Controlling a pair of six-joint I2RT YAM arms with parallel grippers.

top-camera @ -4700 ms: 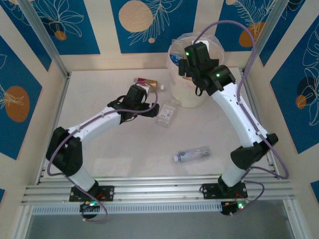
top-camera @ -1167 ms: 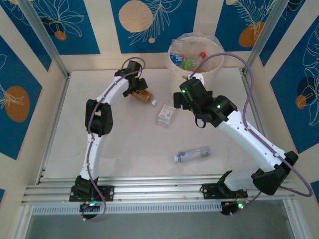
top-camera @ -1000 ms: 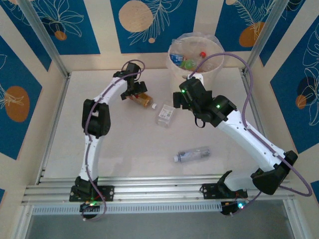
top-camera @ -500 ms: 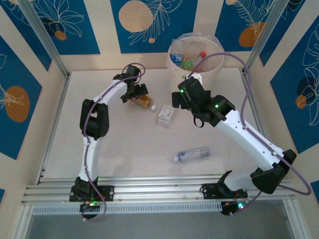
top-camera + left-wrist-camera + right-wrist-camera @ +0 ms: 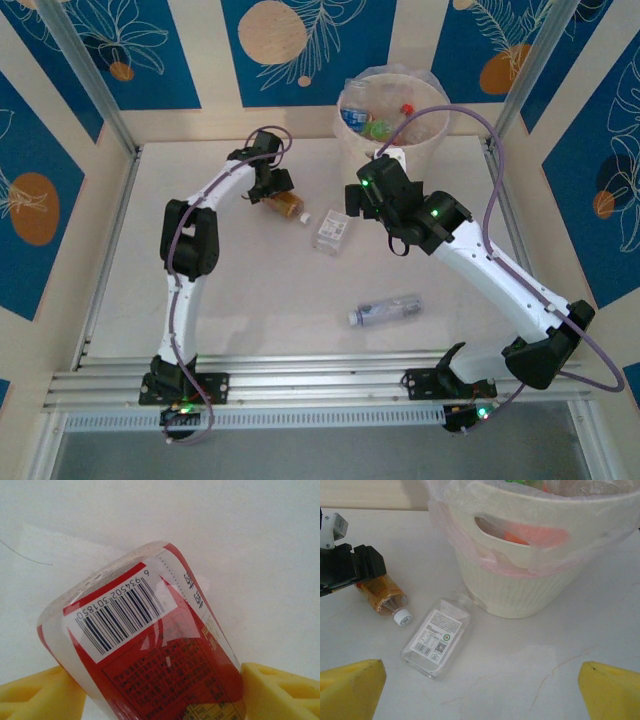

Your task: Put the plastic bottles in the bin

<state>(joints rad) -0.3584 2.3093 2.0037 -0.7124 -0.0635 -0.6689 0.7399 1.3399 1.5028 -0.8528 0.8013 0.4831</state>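
Observation:
A red-labelled bottle (image 5: 286, 204) with amber liquid and a white cap (image 5: 402, 616) lies on the table left of the bin (image 5: 348, 150). My left gripper (image 5: 269, 186) is part open around its base end, and a yellow finger (image 5: 40, 695) is on each side of the red label (image 5: 165, 665). A flat clear bottle (image 5: 437, 635) with a white label lies beside the bin's foot. My right gripper (image 5: 480, 695) hangs open well above the table near that bottle, holding nothing. A blue-labelled bottle (image 5: 386, 311) lies nearer the front. Several bottles (image 5: 378, 118) sit inside the bin.
The bin's wall (image 5: 530, 580) has a handle slot and a clear liner folded over the rim. Blue-patterned walls and metal posts (image 5: 110, 120) enclose the table. An aluminium rail (image 5: 320, 385) runs along the front by the arm bases.
The right arm has come down from over the bin and hangs well above the table beside the flat clear bottle. The left arm has stretched to the back, come down around the red-labelled bottle and nudged it slightly nearer.

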